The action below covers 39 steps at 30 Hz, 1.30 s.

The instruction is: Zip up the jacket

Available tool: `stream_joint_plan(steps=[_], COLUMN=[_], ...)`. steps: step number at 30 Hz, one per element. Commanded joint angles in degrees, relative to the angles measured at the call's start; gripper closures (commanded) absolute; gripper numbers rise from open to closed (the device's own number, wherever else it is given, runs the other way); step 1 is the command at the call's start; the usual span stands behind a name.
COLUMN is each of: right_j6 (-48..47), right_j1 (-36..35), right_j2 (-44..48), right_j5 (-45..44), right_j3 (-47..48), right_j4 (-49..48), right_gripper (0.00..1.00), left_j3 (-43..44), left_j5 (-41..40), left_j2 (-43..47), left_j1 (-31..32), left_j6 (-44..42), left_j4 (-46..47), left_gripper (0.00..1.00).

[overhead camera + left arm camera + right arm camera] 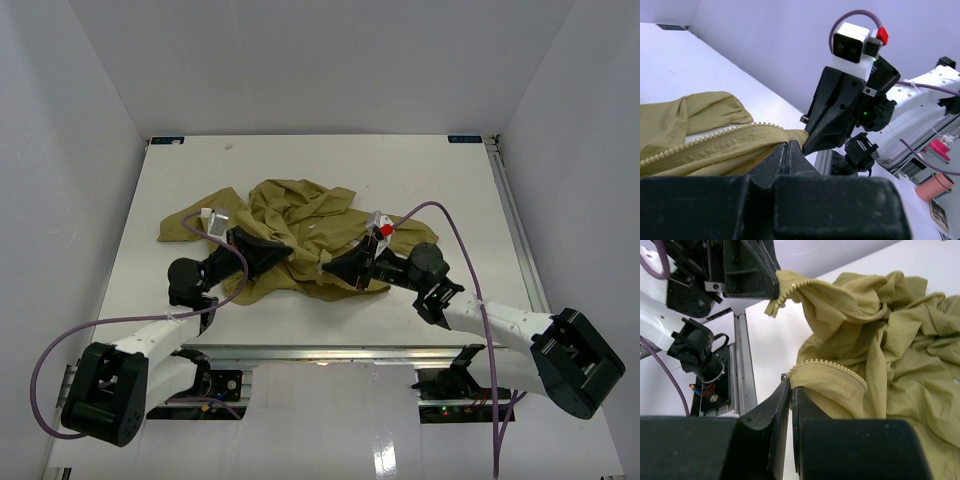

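The jacket (300,212) lay crumpled in the middle of the desk (400,170). The left fingers (775,162) pinched one zipper edge (705,141). The right fingers (774,412) pinched the other edge (827,367), just beside them at the jacket's near side.

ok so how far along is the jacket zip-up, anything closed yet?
Done: both grabs. The left gripper is shut on one zipper edge, the right gripper on the other edge. In hand: the two edges are held close together but apart, teeth unmeshed. Left: all the real work, joining the ends and running the slider, which I cannot make out. The jacket lies crumpled and open.
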State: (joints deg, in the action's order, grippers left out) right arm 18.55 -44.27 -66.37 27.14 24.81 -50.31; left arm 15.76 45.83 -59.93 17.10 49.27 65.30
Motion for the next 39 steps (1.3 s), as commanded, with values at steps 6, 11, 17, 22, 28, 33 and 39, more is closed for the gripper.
stream_joint_plan(steps=[6,11,17,22,28,33,39], right_j6=[0.96,0.96,1.57,2.25,2.72,3.29,4.57], right_j1=[0.15,0.15,-0.45,-0.94,-1.49,-1.7,-2.05], right_j2=[-0.08,-0.41,-2.03,-3.82,-4.36,-5.37,-6.58], right_j5=[5.4,6.05,6.14,6.79,6.88,7.36,8.19], right_j3=[4.89,6.27,6.78,7.82,8.54,8.68,9.03], right_j4=[-7.3,-6.23,-7.64,-8.98,-9.9,-10.95,-12.19], right_gripper=[0.92,0.92,0.92,0.92,0.92,0.92,0.92], left_j3=[-1.88,-0.76,0.03,-0.19,0.3,0.41,-0.64], left_j5=[4.07,5.57,5.28,4.15,2.38,1.45,-0.04], left_j2=[-4.69,-10.68,-11.37,-8.5,-7.36,-5.55,-2.39], left_j1=[0.21,0.22,0.21,0.23,0.72,2.16,2.85], left_j6=[9.04,14.93,15.68,15.42,15.05,11.91,8.39], left_j4=[27.68,36.81,38.29,38.35,38.97,39.03,38.94], left_gripper=[1.0,1.0,1.0,1.0,1.0,1.0,1.0])
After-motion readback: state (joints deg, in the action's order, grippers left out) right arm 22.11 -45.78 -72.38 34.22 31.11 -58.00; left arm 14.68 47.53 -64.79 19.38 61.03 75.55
